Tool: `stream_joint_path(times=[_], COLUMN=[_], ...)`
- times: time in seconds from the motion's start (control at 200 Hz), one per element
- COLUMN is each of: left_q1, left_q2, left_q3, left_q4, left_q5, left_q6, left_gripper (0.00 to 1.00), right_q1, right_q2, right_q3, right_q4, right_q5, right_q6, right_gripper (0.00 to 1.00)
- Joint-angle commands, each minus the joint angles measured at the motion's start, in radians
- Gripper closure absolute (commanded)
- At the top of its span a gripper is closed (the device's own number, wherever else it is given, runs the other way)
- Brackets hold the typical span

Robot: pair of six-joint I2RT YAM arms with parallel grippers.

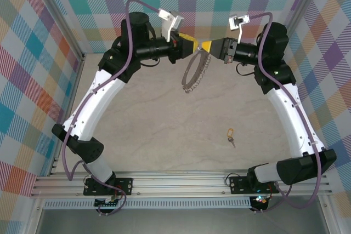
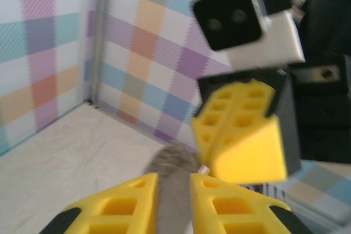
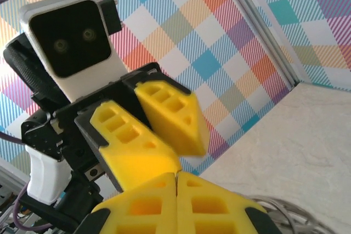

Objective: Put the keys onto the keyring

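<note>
Top external: both arms meet over the far middle of the table (image 1: 153, 119). The keyring (image 1: 188, 89) hangs tilted from between the left gripper (image 1: 193, 45) and the right gripper (image 1: 205, 46). The key (image 1: 230, 135) lies on the table, well apart, nearer the right base.

Left wrist: left gripper (image 2: 174, 190) jaws parted, the blurred grey keyring (image 2: 173, 168) in the gap; right gripper (image 2: 241, 130) just beyond.

Right wrist: right gripper (image 3: 176, 201) jaws clenched, pads pressed together, gripping the keyring (image 3: 285, 212), whose loops trail below. The left gripper (image 3: 184, 154) is nearly touching.
</note>
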Motion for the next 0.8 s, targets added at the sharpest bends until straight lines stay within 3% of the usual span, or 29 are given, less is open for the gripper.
stream_joint_path(times=[0.0,0.32,0.615,0.795], left_q1=[0.002,0.008,0.013,0.012], left_q2=[-0.061,-0.113,-0.101,-0.085], left_q3=[-0.046,-0.158,-0.241,-0.262], left_q4=[0.116,0.293,0.595,0.721], left_q5=[-0.159,-0.141,-0.022,0.003], left_q6=[-0.126,-0.333,-0.622,-0.72], left_gripper=[0.71,0.44,0.46,0.51], right_q1=[0.005,0.006,0.006,0.006], right_q2=[-0.029,-0.028,-0.042,-0.034], right_q3=[-0.019,-0.017,-0.078,-0.086], right_q4=[0.165,0.385,0.568,0.598], right_q5=[0.016,0.087,0.254,0.267], right_q6=[0.066,0.216,0.343,0.372], right_gripper=[1.0,1.0,1.0,1.0])
